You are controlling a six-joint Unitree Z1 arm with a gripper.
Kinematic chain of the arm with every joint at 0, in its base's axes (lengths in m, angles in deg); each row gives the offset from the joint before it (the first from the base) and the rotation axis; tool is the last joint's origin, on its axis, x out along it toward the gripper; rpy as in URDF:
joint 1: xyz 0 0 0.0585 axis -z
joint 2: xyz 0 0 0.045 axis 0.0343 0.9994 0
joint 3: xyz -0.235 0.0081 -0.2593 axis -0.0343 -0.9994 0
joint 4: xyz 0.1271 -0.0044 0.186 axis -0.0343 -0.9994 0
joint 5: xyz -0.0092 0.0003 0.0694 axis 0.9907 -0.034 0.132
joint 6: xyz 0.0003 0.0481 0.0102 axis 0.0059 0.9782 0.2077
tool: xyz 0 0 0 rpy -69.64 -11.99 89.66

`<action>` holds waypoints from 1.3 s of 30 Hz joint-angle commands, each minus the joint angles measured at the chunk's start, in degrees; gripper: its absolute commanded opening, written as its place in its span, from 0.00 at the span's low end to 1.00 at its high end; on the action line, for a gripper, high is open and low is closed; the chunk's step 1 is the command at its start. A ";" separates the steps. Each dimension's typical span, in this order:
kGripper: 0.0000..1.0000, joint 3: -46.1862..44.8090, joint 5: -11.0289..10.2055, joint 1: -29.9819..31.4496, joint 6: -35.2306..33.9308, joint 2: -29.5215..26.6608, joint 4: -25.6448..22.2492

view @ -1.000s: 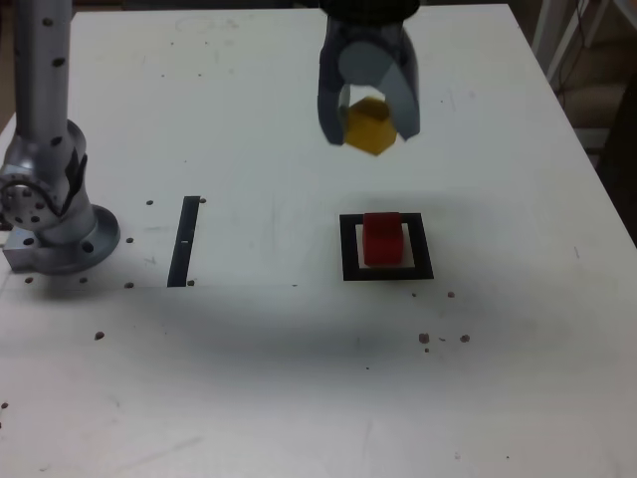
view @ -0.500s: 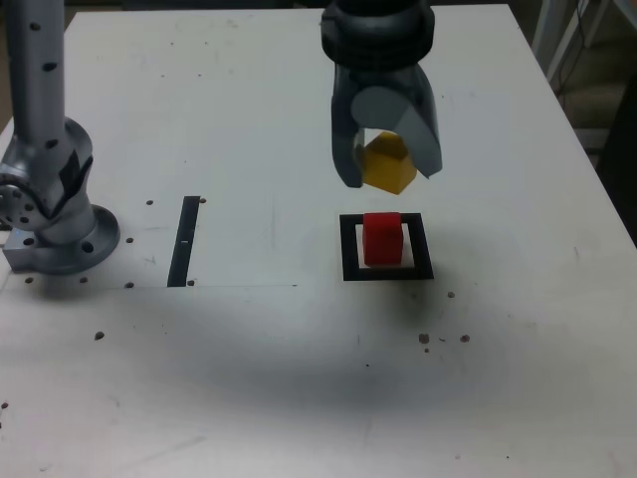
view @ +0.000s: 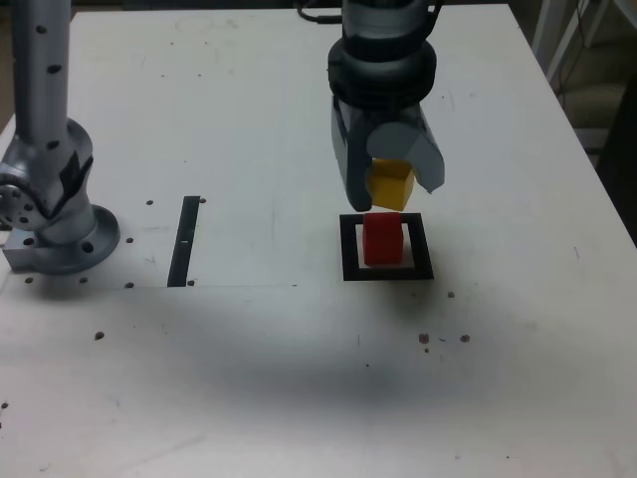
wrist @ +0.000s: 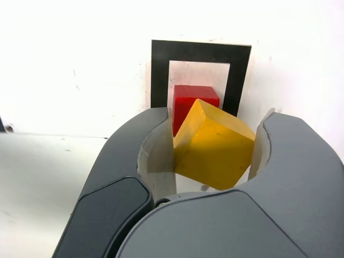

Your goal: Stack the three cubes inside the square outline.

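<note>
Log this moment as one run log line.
gripper: shut on yellow cube | position: above red cube | red cube: inside square outline

A white table (view: 249, 398) fills most of the exterior view, its top speckled with small dark marks. A thin black strip (view: 185, 241) lies flat on the table. Beyond the table's right edge, pale upright furniture legs (view: 553, 35) stand over a dim floor.

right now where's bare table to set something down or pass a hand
Wide bare table lies between the black strip and the square outline, and along the near edge. Crowded: the outline, holding the red cube, gripper with yellow cube just above.
</note>
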 commanded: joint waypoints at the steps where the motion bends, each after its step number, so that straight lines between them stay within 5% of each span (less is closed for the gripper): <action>1: 0.28 0.42 -0.20 0.27 -1.71 0.11 0.03; 39: 0.28 -0.78 0.24 1.00 -13.76 3.22 0.38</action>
